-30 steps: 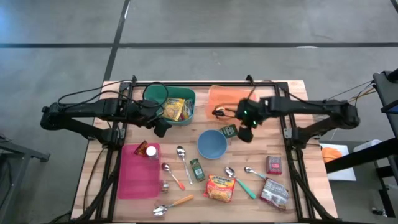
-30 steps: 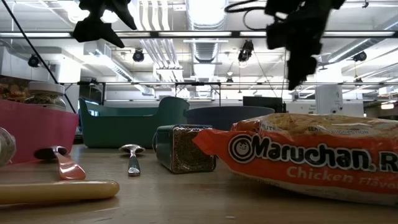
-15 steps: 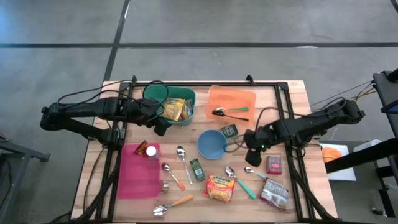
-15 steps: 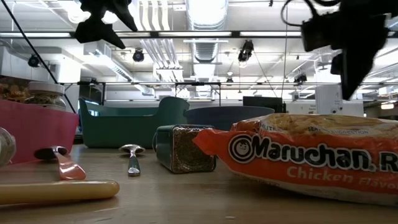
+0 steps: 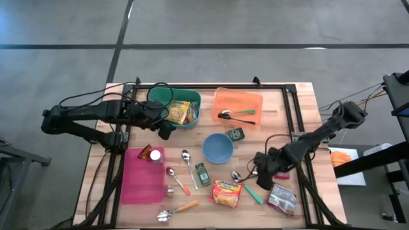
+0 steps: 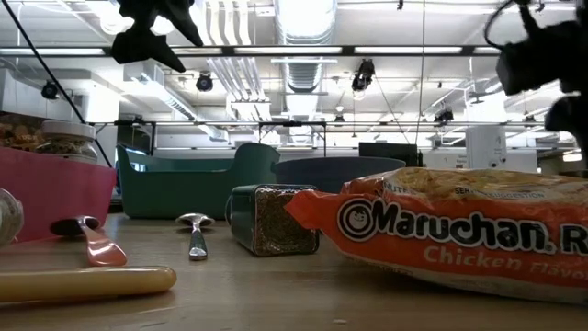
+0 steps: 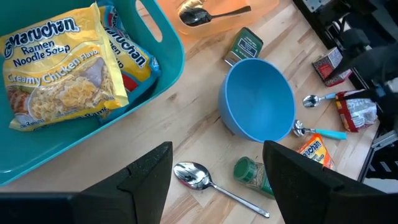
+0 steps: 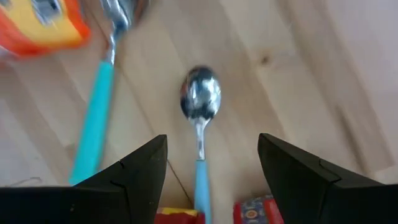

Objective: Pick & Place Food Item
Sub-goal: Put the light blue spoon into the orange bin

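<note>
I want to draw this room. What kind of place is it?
Probably a big workshop or robot lab, not a home kitchen. Long ceiling lights and bare pipes hang overhead, the floor is plain grey concrete, and two robot arms work over a wooden table spread with food packets and spoons.

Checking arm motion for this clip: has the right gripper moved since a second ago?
Yes. In the high view the right gripper went from beside the orange tray toward the table's near edge, past the blue bowl.
</note>
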You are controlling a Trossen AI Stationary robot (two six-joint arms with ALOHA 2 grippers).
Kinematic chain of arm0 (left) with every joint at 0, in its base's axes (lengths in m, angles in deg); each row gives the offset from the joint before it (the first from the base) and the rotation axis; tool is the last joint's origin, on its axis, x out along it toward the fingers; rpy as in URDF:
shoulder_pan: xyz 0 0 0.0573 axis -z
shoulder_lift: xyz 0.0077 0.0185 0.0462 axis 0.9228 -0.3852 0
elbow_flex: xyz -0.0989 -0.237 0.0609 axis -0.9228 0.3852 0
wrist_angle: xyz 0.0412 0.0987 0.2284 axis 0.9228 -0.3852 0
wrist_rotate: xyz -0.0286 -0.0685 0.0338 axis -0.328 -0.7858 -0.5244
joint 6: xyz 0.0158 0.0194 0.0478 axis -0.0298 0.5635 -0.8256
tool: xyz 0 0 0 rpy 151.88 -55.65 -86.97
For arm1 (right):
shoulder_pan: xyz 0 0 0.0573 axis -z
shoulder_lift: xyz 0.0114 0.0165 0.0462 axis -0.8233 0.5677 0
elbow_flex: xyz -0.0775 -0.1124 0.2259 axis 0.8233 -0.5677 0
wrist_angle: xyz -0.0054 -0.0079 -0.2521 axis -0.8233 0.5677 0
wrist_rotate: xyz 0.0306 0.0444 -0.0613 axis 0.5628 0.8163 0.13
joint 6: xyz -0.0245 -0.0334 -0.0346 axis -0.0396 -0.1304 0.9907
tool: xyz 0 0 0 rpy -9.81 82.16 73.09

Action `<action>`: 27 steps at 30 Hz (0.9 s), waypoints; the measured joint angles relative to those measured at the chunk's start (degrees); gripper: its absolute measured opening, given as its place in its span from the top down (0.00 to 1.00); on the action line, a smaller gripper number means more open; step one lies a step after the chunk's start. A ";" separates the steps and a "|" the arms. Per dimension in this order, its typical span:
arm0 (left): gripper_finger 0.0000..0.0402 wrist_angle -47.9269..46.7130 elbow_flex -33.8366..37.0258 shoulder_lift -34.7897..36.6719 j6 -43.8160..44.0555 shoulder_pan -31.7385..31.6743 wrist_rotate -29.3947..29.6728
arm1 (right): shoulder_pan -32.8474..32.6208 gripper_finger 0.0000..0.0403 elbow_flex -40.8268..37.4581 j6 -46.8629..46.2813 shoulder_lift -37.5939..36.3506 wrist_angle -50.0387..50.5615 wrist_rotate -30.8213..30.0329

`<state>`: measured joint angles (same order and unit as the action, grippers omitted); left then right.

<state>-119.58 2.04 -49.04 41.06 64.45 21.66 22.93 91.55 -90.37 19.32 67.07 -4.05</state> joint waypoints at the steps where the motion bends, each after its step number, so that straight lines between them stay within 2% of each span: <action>1: 0.38 0.00 0.00 0.00 0.00 0.00 -0.02 | -0.73 0.39 0.00 -0.41 1.11 0.01 0.00; 11: 0.38 0.00 0.00 0.00 -0.20 -0.09 -0.02 | -4.43 0.39 0.09 -0.89 10.53 -4.07 1.87; 14: 0.38 0.00 0.00 0.00 -0.19 -0.09 -0.02 | -4.43 0.43 0.18 -0.88 12.14 -3.95 1.84; 18: 0.38 0.00 0.00 0.00 -0.17 -0.09 -0.02 | -4.41 0.57 0.28 -0.18 12.89 -3.27 1.55; 24: 0.38 0.00 0.00 0.00 -0.19 -0.09 -0.22 | -4.38 0.90 0.07 0.19 11.65 -2.93 0.85; 25: 0.38 -0.02 0.00 0.00 -0.30 -0.09 -0.22 | -4.38 0.93 0.03 0.35 11.39 -2.86 0.77; 27: 0.38 -0.01 0.00 0.00 -0.61 -0.09 -0.23 | -4.04 0.94 0.02 0.44 10.87 -2.67 0.81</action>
<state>-119.59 2.04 -49.04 40.45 64.36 21.43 18.89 91.57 -89.93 30.19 64.40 -3.24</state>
